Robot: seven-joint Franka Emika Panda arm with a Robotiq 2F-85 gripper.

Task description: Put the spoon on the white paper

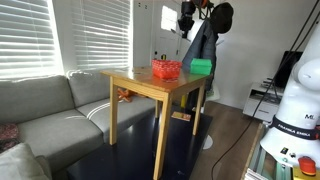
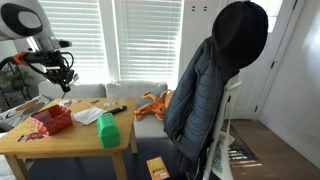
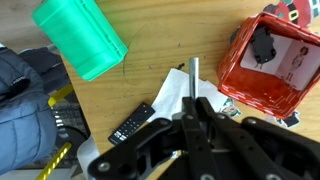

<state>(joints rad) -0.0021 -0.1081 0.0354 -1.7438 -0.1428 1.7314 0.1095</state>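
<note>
In the wrist view a thin grey metal spoon [image 3: 194,72] sticks out from between the fingers of my gripper [image 3: 196,102], which is shut on it. The spoon hangs over the white paper [image 3: 168,92] on the wooden table [image 3: 150,40]. In an exterior view my gripper [image 2: 66,82] is above the table, over its far side, and the white paper [image 2: 88,115] lies at the table's middle. The spoon's bowl is hidden by the fingers.
A green box [image 3: 80,38] and a black remote [image 3: 131,123] lie beside the paper, and a red basket [image 3: 275,55] stands on its other side. A dark jacket on a stand [image 2: 215,80] is next to the table. A grey sofa [image 1: 50,110] stands behind it.
</note>
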